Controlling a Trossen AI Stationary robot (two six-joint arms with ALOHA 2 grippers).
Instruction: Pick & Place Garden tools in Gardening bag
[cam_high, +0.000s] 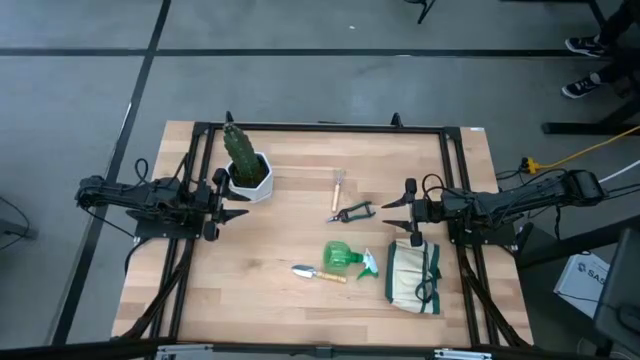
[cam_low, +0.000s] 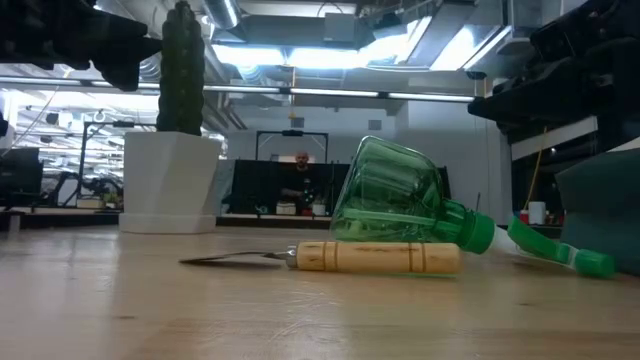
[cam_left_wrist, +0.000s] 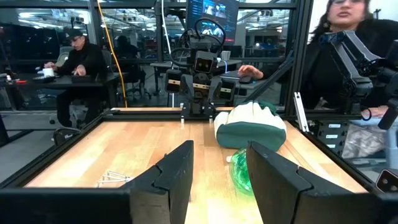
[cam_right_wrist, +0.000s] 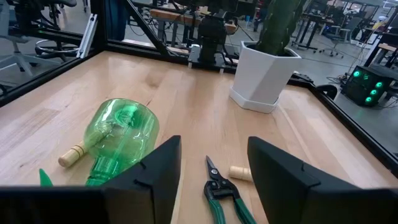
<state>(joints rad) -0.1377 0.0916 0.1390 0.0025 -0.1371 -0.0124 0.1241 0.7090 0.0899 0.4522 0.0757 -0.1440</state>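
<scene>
The cream gardening bag (cam_high: 413, 278) with dark green trim lies flat at the near right. Left of it the green spray bottle (cam_high: 345, 258) lies on its side, and the wooden-handled trowel (cam_high: 318, 272) lies flat just in front of it. The pruning shears (cam_high: 352, 212) and a thin wooden-handled tool (cam_high: 339, 186) lie mid-table. My left gripper (cam_high: 235, 205) hovers open at the left, by the pot. My right gripper (cam_high: 395, 212) hovers open at the right, pointing at the shears (cam_right_wrist: 221, 190), with nothing between its fingers.
A cactus in a white pot (cam_high: 245, 165) stands at the far left, close to my left gripper. A black frame (cam_high: 320, 127) runs round the table's edges. Bare wood lies between the pot and the tools. People sit beyond the table.
</scene>
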